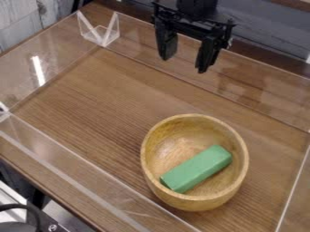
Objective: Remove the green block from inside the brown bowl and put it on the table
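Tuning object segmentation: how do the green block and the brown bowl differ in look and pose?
The green block is a solid bright-green rectangular bar; the brown bowl is round, hollow, light-brown wood with visible grain. The block is much smaller and fits inside the bowl. The block lies at a slant in the bowl; the bowl sits upright on the table. Both look matte.

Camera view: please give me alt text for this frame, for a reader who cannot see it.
A green block lies inside a brown wooden bowl near the front right of a wood-grain table edged by clear acrylic walls. The robot's black tool hangs open above the table's far side, well away from the bowl and holding nothing.
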Tool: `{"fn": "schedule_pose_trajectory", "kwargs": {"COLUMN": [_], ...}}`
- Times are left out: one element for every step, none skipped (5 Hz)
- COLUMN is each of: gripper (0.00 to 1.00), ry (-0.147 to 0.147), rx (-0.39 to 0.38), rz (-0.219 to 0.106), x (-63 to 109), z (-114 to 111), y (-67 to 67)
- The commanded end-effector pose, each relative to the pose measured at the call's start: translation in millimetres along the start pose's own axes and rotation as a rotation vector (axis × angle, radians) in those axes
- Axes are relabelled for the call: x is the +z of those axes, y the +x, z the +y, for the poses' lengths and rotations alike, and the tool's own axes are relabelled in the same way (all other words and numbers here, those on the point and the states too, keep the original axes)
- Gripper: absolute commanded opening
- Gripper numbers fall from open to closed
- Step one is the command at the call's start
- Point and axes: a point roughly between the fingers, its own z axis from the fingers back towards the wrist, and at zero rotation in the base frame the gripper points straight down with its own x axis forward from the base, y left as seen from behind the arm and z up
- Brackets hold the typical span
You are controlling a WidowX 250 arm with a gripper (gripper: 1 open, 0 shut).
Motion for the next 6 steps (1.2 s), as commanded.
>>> {"fn": "schedule_pose_trajectory", "kwargs": {"gripper": [1.0,1.0,1.0,1.0,1.0,1.0], "ry": [0.002,0.008,0.032,0.046,0.04,0.029], "rx": [-0.147,-0.346,-0.457,-0.513,-0.524,-0.535], "rz": [0.027,0.066,0.038,0.006,-0.015,-0.033], "x": [-14.4,-39.8,-54.1,-65.0,-56.4,-47.0], "z": [-15,-40,-62,-73,-68,-63], "y": [-11.4,-34.0,-50.8,-60.5,-62.7,-64.1]}}
